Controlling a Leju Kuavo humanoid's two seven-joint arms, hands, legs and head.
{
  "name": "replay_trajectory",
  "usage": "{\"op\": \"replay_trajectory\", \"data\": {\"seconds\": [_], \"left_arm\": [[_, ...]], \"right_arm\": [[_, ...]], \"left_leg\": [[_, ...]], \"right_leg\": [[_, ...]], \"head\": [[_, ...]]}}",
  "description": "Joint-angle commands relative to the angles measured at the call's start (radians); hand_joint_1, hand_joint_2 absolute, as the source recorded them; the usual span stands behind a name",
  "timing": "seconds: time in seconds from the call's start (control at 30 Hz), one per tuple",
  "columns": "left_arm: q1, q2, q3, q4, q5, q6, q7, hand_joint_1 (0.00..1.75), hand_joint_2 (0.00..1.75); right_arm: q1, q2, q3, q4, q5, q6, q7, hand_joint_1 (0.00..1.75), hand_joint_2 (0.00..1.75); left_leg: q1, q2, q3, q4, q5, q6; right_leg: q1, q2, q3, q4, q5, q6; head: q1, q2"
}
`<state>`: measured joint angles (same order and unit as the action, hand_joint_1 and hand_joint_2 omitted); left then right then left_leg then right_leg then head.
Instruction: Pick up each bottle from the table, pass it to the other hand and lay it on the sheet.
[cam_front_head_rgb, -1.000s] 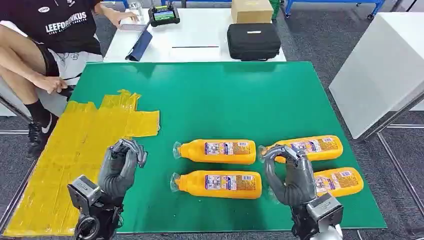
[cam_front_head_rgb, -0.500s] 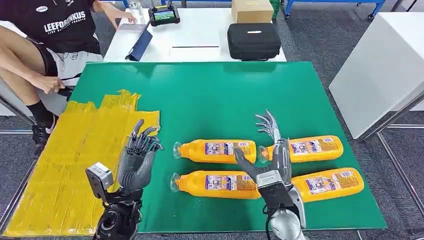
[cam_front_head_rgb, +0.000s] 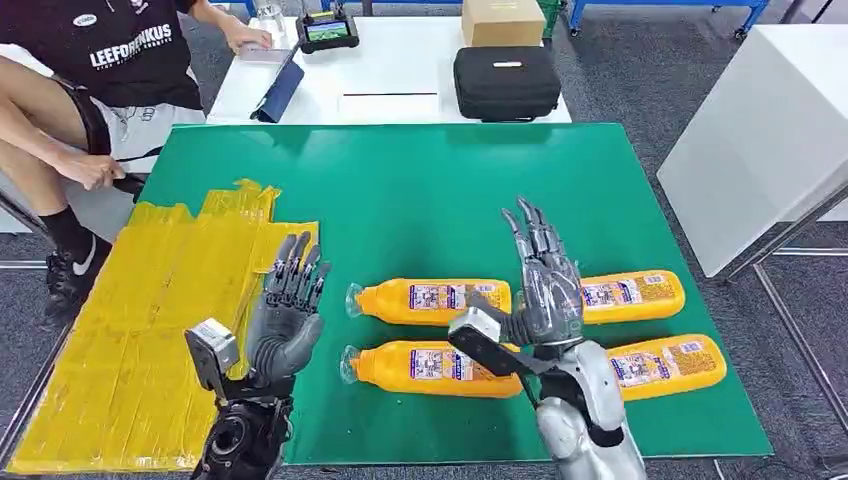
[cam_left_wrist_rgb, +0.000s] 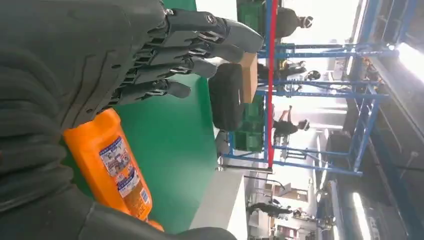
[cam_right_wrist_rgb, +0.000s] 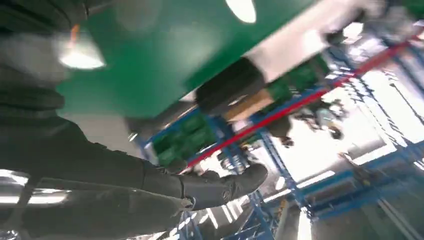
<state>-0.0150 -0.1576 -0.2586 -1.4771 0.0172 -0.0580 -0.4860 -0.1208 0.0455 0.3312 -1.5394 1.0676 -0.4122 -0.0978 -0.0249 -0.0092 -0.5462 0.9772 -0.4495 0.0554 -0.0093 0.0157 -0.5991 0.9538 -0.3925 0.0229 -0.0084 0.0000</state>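
Several orange bottles lie on their sides on the green table (cam_front_head_rgb: 420, 190): one (cam_front_head_rgb: 430, 301) at the upper left of the group, one (cam_front_head_rgb: 435, 367) below it, one (cam_front_head_rgb: 635, 295) at the upper right, one (cam_front_head_rgb: 670, 362) at the lower right. My right hand (cam_front_head_rgb: 540, 280) is raised among them with its fingers straight and apart, holding nothing. My left hand (cam_front_head_rgb: 285, 315) stands open at the sheet's edge, left of the bottles. The yellow sheet (cam_front_head_rgb: 140, 300) covers the table's left side. In the left wrist view, an orange bottle (cam_left_wrist_rgb: 112, 165) lies beyond my left hand (cam_left_wrist_rgb: 100, 65).
A person (cam_front_head_rgb: 90, 90) sits at the table's far left corner. Behind the green table, a white table carries a black case (cam_front_head_rgb: 505, 82), a cardboard box (cam_front_head_rgb: 503, 20) and a tablet (cam_front_head_rgb: 280, 90). A white cabinet (cam_front_head_rgb: 760, 130) stands to the right.
Both hands uncurled from closed to open. The right hand turned and moved left from the right-hand bottles to between the two pairs. The left hand moved right toward the sheet's edge.
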Motion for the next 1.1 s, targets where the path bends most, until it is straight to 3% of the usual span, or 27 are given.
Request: {"op": "replay_trajectory", "data": {"seconds": [0.03,0.13,0.3,0.53,0.67,1.1], "left_arm": [[-0.035,0.008,0.004,0.101,-0.004,-0.024,-0.005,0.00,1.75],[-0.049,0.006,0.002,0.128,-0.002,-0.031,-0.011,0.00,1.75],[-0.050,0.005,0.001,0.129,-0.002,-0.032,-0.010,0.00,1.75],[-0.087,0.003,-0.005,0.146,0.016,-0.039,-0.008,0.00,1.75],[-0.081,-0.009,-0.006,0.121,0.020,-0.044,0.000,0.00,1.75],[-0.128,-0.011,-0.015,0.145,0.021,-0.044,0.004,0.00,1.75]], "right_arm": [[-0.228,-0.066,0.010,0.350,0.069,0.100,0.040,0.00,1.75],[-0.277,-0.065,0.027,0.442,0.066,0.113,0.027,0.00,1.75],[-0.280,-0.064,0.033,0.452,0.067,0.121,0.025,0.00,1.75],[-0.389,-0.009,0.083,0.651,-0.026,0.213,-0.054,0.00,1.75],[-0.420,0.003,0.101,0.739,-0.063,0.205,-0.058,0.00,1.75],[-0.434,0.012,0.120,0.778,-0.074,0.203,-0.029,0.00,1.75]], "left_leg": [[0.001,0.003,0.005,-0.001,-0.001,-0.004],[0.001,0.002,0.003,-0.001,0.000,-0.002],[0.002,0.001,0.005,0.000,-0.002,-0.005],[0.001,0.003,0.002,0.000,-0.001,-0.003],[0.002,0.003,0.002,0.001,-0.001,-0.004],[0.002,0.000,0.002,0.001,-0.001,-0.005]], "right_leg": [[0.001,0.001,0.005,-0.002,0.000,0.000],[0.001,0.001,0.003,-0.002,0.000,0.000],[0.002,0.000,0.005,-0.001,-0.001,-0.001],[0.001,0.002,0.002,-0.001,0.000,-0.001],[0.001,0.002,0.002,0.000,0.000,-0.001],[0.002,-0.002,0.003,0.000,-0.001,-0.001]], "head": [[0.000,0.000],[0.000,0.000],[0.000,0.000],[0.000,0.000],[0.000,0.000],[0.000,0.000]]}}
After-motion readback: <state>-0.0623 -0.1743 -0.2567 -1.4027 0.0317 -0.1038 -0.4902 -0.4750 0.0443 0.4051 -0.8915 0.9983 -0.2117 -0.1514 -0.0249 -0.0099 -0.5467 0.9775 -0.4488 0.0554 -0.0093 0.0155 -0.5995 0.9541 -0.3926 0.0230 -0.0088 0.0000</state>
